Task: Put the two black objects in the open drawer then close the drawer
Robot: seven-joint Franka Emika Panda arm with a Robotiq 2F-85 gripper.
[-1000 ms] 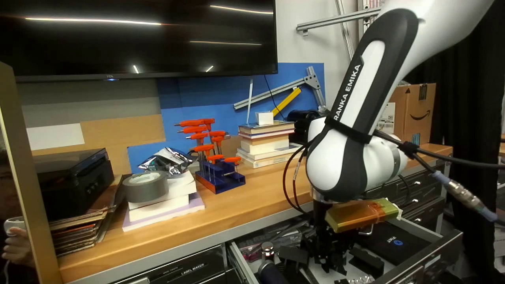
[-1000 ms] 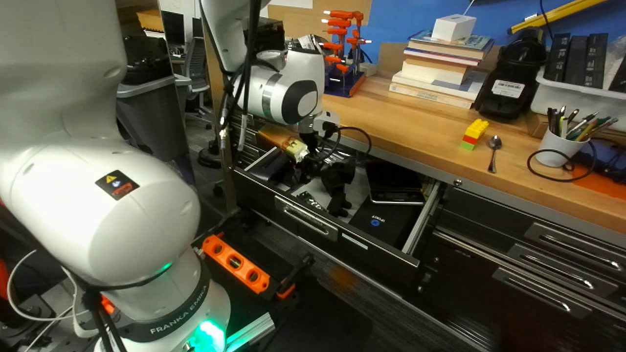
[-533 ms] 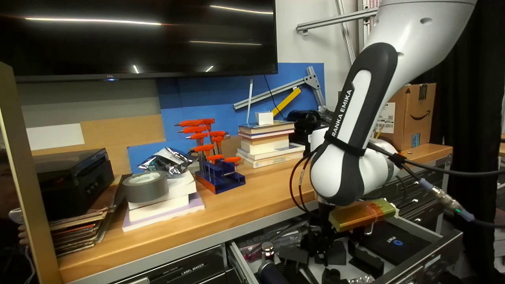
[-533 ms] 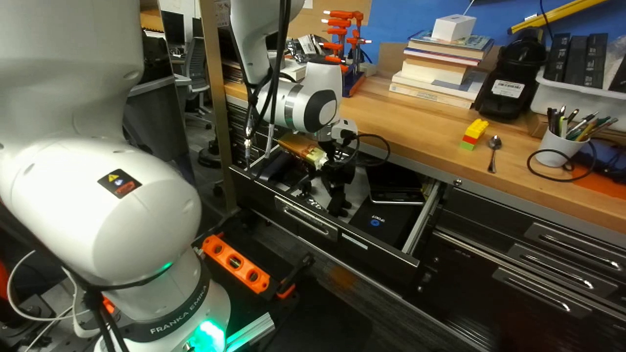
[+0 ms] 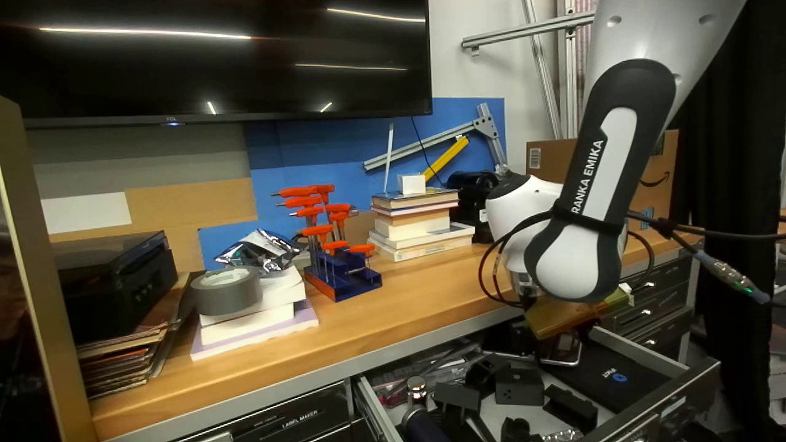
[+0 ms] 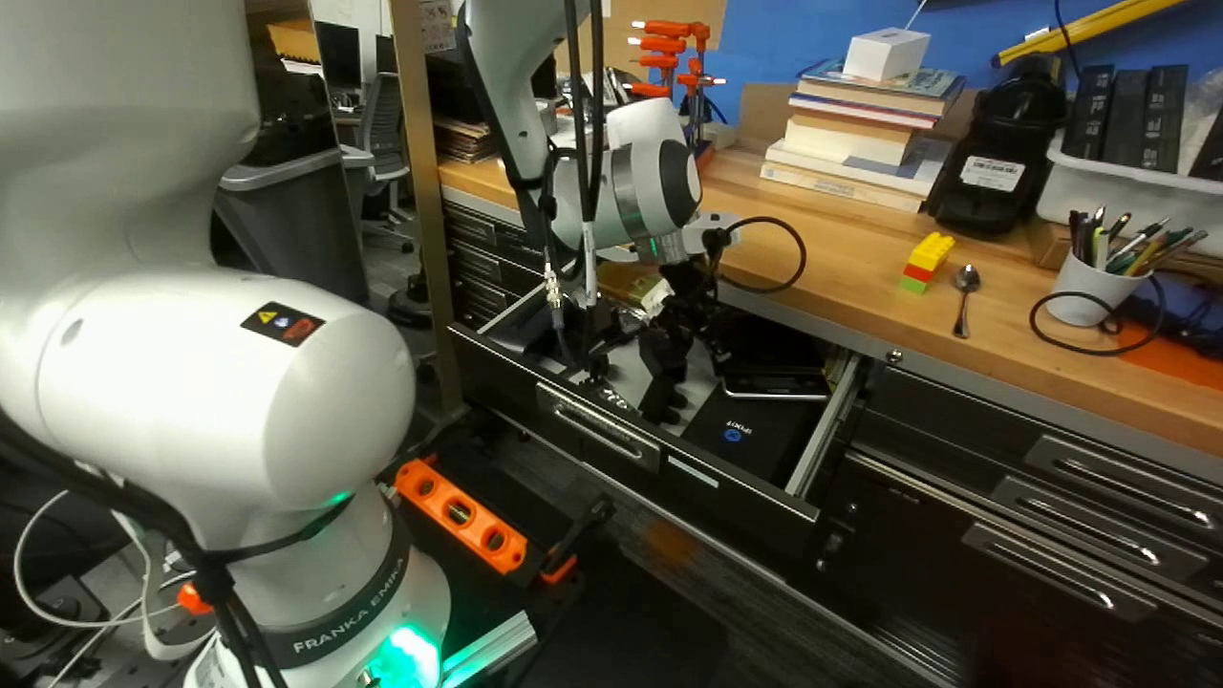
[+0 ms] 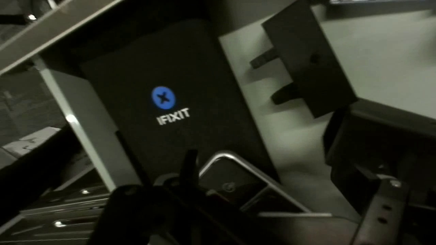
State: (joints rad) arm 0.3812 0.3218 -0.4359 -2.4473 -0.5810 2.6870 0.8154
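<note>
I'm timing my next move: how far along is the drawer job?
Likely done: black pieces lie inside the drawer, though which two were meant isn't clear. In hand: the gripper hangs over the drawer, with no object visibly gripped. Left: closing, as the drawer stands out from under the worktop.

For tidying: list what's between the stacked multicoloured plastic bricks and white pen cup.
A silvery metal spoon, then some black cable, in an exterior view.

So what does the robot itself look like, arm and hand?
A white arm with rounded joints, black trim and black cables strapped to it. Its base has a dark band lettered FRANKA EMIKA and a green light. The gripper is black.
</note>
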